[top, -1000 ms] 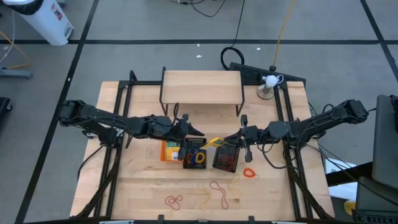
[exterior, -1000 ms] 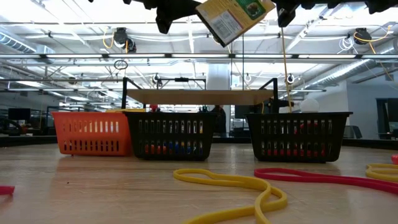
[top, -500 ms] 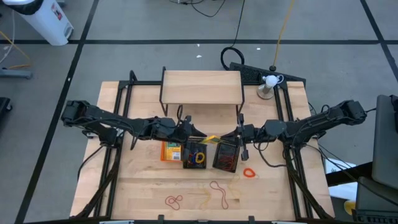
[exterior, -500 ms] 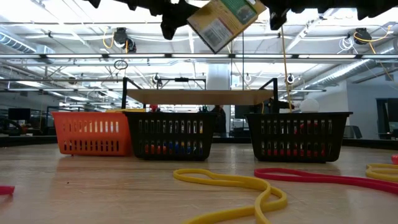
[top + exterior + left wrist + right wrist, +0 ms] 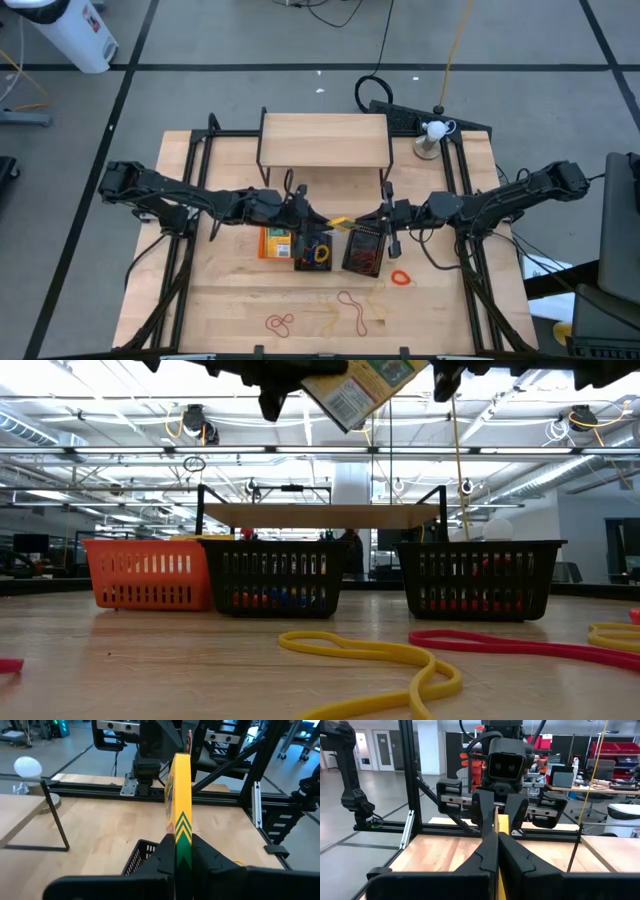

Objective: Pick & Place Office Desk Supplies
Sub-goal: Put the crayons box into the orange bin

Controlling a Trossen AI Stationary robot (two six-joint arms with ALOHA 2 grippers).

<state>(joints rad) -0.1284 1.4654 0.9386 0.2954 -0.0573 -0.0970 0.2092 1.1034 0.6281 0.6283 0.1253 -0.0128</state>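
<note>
**Q:** Wrist views first: who has the pack?

**A:** Both. In the left wrist view the left gripper (image 5: 176, 851) is pinched on the lower edge of the yellow-and-green pack (image 5: 179, 800), which stands edge-on straight ahead of its fingers. In the right wrist view the right gripper (image 5: 496, 845) is closed on the opposite end of the same pack, whose yellow edge shows just past its fingertips, with the left arm's gripper facing it from the far side.

**Q:** Where does the pack sit against the bins?

**A:** From above, the pack (image 5: 341, 223) hangs in the air between the two grippers, left gripper (image 5: 312, 217) on one side, right gripper (image 5: 376, 217) on the other. Below and just toward the table's front are the orange bin (image 5: 272, 243) beside the left gripper, the middle black bin (image 5: 313, 249), and the second black bin (image 5: 364, 250) under the right gripper. The level view shows the pack (image 5: 362, 387) tilted, well above all the bins.

**Q:** How will it handle?

**A:** Probably light and fairly stiff, a thin flat card pack; its glossy faces could slip. Best gripped across the flat faces near an edge, as now. Loose rubber bands (image 5: 351, 310) lie well apart on the table (image 5: 220, 300).
</note>
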